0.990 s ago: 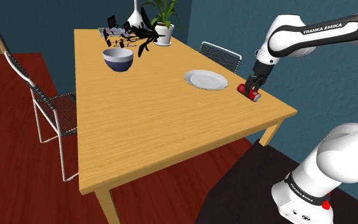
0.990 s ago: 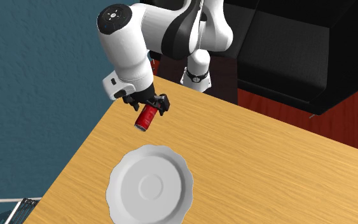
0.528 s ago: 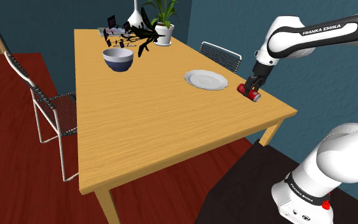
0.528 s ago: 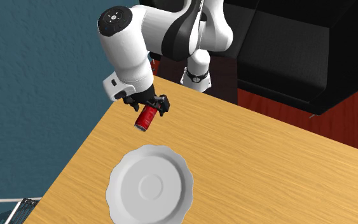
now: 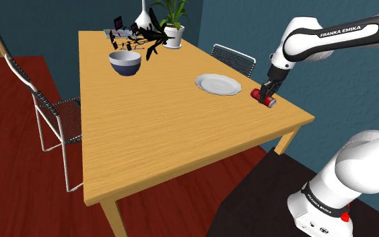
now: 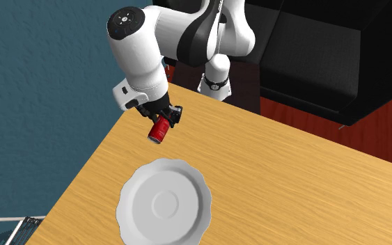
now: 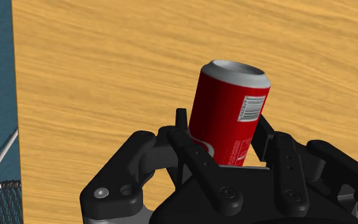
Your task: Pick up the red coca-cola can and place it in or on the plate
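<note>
Clearly, red can (image 7: pixel 229 108) clamped in end effector (image 7: pixel 223 132) (can tilted), white plate (image 6: pixel 163 203) nearby

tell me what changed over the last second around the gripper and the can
The gripper drew its fingers together onto the red can. A second ago they stood wider on either side of it, and now they clasp it. The can has not visibly shifted from its tilted spot near the table edge. The arm, the plate and the bowl stayed where they were.
</note>
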{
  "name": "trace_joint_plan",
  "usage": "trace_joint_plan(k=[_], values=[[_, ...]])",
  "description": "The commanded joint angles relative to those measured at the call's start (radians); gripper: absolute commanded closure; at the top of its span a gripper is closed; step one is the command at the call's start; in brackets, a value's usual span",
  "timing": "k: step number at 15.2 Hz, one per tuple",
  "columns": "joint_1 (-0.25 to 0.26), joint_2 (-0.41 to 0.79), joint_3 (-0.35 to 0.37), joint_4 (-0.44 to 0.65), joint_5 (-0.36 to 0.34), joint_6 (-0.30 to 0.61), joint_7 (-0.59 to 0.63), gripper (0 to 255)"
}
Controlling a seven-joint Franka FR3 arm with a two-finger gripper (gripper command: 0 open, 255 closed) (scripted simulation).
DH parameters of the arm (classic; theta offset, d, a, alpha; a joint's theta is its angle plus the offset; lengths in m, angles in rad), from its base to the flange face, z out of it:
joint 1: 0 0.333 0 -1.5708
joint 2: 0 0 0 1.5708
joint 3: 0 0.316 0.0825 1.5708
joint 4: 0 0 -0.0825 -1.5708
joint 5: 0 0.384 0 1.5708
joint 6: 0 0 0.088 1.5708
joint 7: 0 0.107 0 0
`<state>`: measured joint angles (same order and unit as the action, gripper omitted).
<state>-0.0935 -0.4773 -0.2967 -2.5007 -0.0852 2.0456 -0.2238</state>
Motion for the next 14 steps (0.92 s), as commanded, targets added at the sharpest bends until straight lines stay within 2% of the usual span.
trace_joint_plan(k=[1,14], values=[[0.000,0.000,0.000,0.000,0.000,0.000,0.000,255],[0.003,-0.038,0.020,0.134,0.005,-0.170,0.010,255]])
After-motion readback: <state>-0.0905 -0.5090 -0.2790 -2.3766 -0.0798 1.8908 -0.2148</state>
